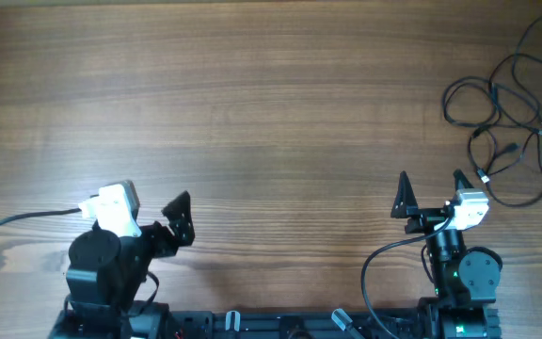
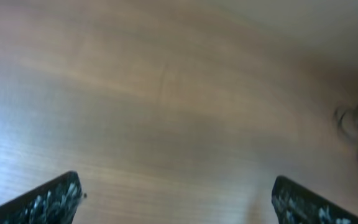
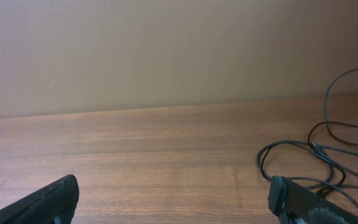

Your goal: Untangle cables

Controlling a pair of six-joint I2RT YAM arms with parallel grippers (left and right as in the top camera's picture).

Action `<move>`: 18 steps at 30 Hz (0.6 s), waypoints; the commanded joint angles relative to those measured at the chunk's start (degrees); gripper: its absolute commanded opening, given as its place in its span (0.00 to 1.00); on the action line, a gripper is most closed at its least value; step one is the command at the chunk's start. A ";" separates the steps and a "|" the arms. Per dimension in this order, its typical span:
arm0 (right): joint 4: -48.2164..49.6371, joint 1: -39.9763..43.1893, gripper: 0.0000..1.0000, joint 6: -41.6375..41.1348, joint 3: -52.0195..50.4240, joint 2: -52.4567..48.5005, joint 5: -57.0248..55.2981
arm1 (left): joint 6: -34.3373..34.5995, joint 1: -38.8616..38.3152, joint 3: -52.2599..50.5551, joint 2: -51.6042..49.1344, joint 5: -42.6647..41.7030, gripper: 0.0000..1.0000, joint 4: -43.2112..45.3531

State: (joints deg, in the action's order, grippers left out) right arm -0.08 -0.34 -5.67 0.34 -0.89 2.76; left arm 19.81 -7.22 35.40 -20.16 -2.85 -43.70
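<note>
The cables (image 1: 511, 122) are thin black cords with small plugs. They lie in a loose tangle of loops at the far right of the wooden table. In the right wrist view they (image 3: 328, 155) lie ahead and to the right of the right finger. In the left wrist view they (image 2: 356, 127) are a blurred dark patch at the far right edge. My right gripper (image 1: 430, 184) is open and empty, a short way in front of and to the left of the tangle; its jaws (image 3: 173, 190) are wide apart. My left gripper (image 1: 158, 218) is open and empty at the near left, far from the cables; its jaws (image 2: 174, 193) are wide apart over bare wood.
The wooden table (image 1: 252, 104) fills the view. A thicker black lead (image 1: 12, 224) runs from the left arm's white camera toward the left edge. Another (image 1: 374, 268) loops beside the right arm's base. A plain wall (image 3: 166, 50) stands behind the table's far edge.
</note>
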 commanded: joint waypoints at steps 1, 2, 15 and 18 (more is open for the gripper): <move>0.15 -0.35 1.00 1.09 -0.04 0.68 0.68 | -0.04 2.84 -9.66 5.53 -1.25 1.00 11.30; 0.15 -0.35 1.00 1.09 -0.07 0.68 0.68 | -0.02 3.43 -12.02 6.97 -2.29 1.00 14.91; 0.15 -0.35 1.00 1.11 -0.04 0.68 0.68 | 0.02 7.19 -28.98 19.98 -1.53 1.00 46.56; 0.15 -0.35 0.99 1.09 -0.07 0.68 0.68 | -0.13 7.19 -30.58 19.98 0.92 1.00 51.87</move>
State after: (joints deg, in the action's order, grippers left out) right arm -0.05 -0.34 -5.26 0.34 -0.89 2.76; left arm 19.81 -0.56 6.98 -0.82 -6.00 3.99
